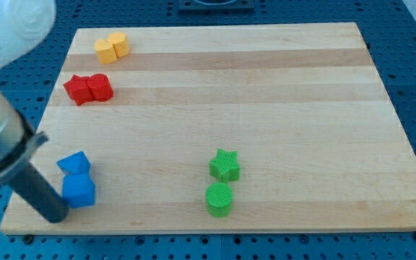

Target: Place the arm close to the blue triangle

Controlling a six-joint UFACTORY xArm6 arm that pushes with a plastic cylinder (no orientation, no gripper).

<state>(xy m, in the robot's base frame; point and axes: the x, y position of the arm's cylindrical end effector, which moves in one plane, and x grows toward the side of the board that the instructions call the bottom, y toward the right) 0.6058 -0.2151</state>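
Note:
The blue triangle lies near the board's lower left. A blue cube touches it just below. My rod comes in from the view's left and slants down. My tip rests on the board at the lower left, right beside the blue cube's left side and a little below-left of the blue triangle.
A red star and a red block sit together at the upper left. Two yellow blocks lie near the top left. A green star and a green cylinder stand at the bottom centre. The board's left edge is close to my tip.

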